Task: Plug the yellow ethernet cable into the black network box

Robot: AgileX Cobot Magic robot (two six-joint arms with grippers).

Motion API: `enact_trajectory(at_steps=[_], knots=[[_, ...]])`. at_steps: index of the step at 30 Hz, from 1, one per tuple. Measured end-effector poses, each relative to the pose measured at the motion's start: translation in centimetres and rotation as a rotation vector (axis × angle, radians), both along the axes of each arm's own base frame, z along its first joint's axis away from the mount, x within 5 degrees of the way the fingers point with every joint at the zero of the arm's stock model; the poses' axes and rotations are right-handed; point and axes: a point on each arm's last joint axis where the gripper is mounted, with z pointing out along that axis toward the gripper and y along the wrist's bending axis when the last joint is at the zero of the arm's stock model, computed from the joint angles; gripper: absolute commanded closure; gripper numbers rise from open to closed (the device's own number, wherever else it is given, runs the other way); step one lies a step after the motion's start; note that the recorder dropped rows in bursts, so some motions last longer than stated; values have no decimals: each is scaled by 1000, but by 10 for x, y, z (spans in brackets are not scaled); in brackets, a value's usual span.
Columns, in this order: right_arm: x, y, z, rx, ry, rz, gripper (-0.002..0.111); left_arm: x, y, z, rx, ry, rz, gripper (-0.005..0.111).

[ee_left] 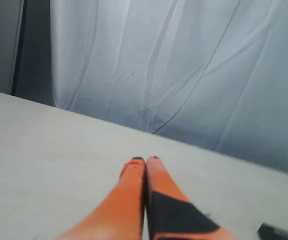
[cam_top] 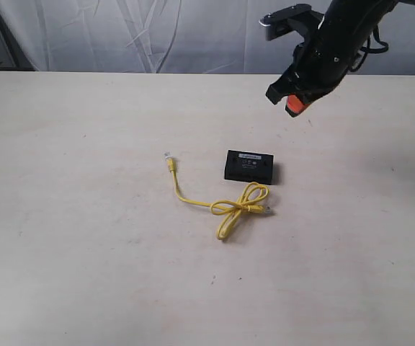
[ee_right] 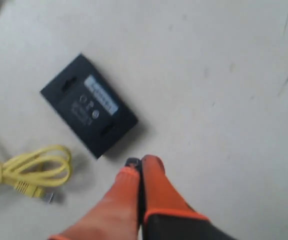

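A pale table (cam_top: pixel 63 274) is carrying a small black box (cam_top: pixel 249 166) near its middle, and a short yellow cable (cam_top: pixel 193 202) is lying just in front of it. The box is lying flat with its label up. Its long side is running across the exterior view from left to right, slightly tilted. Which edge is holding the socket cannot be told.

The cable is starting at a clear plug (cam_top: pixel 168 155) lying to the left of the box and pointing toward the far side of the table. From there it is running rightward into a loose knot (cam_top: pixel 240 209) just beside the box's near edge. Its second plug (cam_top: pixel 267 210) is poking out of the knot toward the right.

The right arm (cam_top: pixel 330 50) is hanging in the air beyond the box and to its right, so box and cable are lying toward the near left of the right jaws. Those jaws are pressing together on nothing, orange fingertips (ee_right: pixel 154 167) meeting. The left jaws are also resting together, empty, facing bare table and a curtain (ee_left: pixel 184 65), and that arm is not showing in the exterior view. The right arm is looking like the nearer one, and the knot-side plug the closest cable end to it.
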Motion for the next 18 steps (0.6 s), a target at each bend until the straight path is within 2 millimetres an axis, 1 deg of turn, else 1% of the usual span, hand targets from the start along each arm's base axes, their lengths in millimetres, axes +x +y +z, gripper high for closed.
enact_trajectory(at_steps=[1, 4, 7, 9, 12, 15, 18], knots=[[5, 1, -1, 12, -41, -1, 109, 0, 1, 3, -39, -27, 6, 107], [20, 5, -15, 24, -106, 5, 109, -1, 4, 12, -122, -127, 38, 107], [35, 11, -32, 23, -90, 46, 109, -2, 8, 20, -168, -218, 72, 107], [44, 16, -46, 23, -37, 72, 109, -4, 11, 25, -202, -270, 92, 107], [50, 21, -65, 39, 56, 93, 109, -5, 14, 29, -249, -324, 110, 107], [57, 26, -78, 68, 66, 113, 109, -7, 15, 33, -276, -348, 112, 107], [59, 28, -83, 76, 57, 120, 109, -9, 15, 53, -236, -392, 118, 107]])
